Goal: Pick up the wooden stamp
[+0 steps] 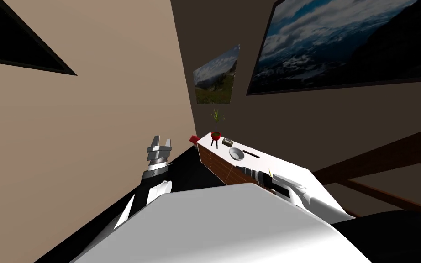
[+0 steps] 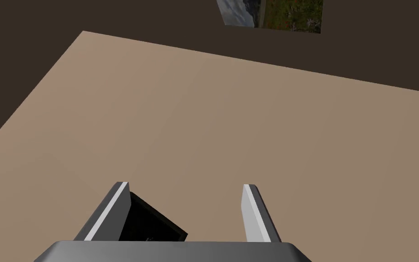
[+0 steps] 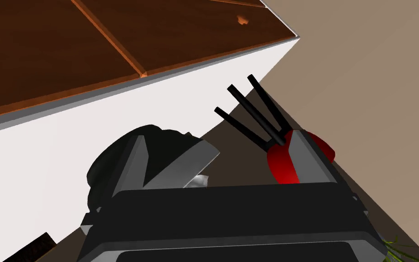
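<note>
White on top and brown wood along its drawer front, the desk (image 1: 282,165) carries the wooden stamp (image 1: 227,142). It is a small dark block lying between a red pot (image 1: 215,135) on black legs and a grey bowl (image 1: 236,154). A black stick (image 1: 250,154) lies just beside the bowl. The right pincer (image 3: 217,135) hangs released by the desk's front edge near the bowl, apart from the stamp. The left pincer (image 1: 162,139) is raised beside the tan wall (image 1: 91,150), fingers spread, gripping nothing.
</note>
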Tool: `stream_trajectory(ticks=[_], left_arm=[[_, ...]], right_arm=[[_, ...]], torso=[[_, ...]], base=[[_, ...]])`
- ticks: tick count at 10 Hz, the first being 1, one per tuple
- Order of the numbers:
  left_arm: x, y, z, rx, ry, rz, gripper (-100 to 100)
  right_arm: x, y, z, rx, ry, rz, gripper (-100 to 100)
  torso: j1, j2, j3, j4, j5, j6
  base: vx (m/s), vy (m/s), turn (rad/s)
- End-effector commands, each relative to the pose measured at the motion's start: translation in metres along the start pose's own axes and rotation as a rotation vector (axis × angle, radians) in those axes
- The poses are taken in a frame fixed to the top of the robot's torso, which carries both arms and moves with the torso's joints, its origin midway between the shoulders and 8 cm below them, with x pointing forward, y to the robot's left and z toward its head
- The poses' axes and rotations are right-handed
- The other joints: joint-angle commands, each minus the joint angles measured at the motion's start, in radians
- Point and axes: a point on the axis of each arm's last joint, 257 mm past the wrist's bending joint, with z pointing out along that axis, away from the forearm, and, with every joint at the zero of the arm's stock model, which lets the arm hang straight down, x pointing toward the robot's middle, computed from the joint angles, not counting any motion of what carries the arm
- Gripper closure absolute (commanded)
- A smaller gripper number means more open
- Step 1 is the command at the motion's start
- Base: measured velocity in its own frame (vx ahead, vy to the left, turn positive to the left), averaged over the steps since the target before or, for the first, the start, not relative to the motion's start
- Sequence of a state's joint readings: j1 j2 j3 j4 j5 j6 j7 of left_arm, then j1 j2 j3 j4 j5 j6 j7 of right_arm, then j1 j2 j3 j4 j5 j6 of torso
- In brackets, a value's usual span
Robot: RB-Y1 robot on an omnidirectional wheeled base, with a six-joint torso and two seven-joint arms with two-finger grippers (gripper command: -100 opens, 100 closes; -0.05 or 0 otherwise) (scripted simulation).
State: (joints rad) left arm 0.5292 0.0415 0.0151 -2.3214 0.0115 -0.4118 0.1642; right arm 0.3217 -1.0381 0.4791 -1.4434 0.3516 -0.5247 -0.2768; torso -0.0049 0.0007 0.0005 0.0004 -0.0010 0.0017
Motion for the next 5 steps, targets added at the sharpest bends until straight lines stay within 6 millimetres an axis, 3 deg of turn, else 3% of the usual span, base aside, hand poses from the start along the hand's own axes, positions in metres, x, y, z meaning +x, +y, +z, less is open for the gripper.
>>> stream_trajectory(ticks=[1, 2, 3, 4, 5], left_arm=[[0.0, 0.0, 0.0, 0.0, 0.0, 0.0, 0], [0.0, 0.0, 0.0, 0.0, 0.0, 0.0, 0], [0.0, 0.0, 0.0, 0.0, 0.0, 0.0, 0], [0.0, 0.0, 0.0, 0.0, 0.0, 0.0, 0], [0.0, 0.0, 0.0, 0.0, 0.0, 0.0, 0]], right_arm=[[0.011, -0.03, -0.018, 0.065, 0.061, -0.032, -100], [0.009, -0.04, -0.024, 0.09, 0.065, -0.039, -100], [0.018, -0.065, -0.038, 0.145, 0.112, -0.057, -100], [0.013, -0.069, -0.044, 0.157, 0.117, -0.071, -100], [0.019, -0.091, -0.06, 0.209, 0.162, -0.093, -100]], torso=[[0.0, 0.0, 0.0, 0.0, 0.0, 0.0], [0.0, 0.0, 0.0, 0.0, 0.0, -0.001], [0.0, 0.0, 0.0, 0.0, 0.0, 0.0], [-0.001, 0.0, 0.0, 0.0, 0.0, -0.001], [-0.001, -0.001, 0.0, 0.0, 0.0, 0.0]], base=[[-0.028, -0.051, 0.374], [-0.019, -0.053, 0.201], [-0.018, -0.061, 0.317], [-0.015, -0.058, 0.243], [-0.025, -0.07, 0.385]])
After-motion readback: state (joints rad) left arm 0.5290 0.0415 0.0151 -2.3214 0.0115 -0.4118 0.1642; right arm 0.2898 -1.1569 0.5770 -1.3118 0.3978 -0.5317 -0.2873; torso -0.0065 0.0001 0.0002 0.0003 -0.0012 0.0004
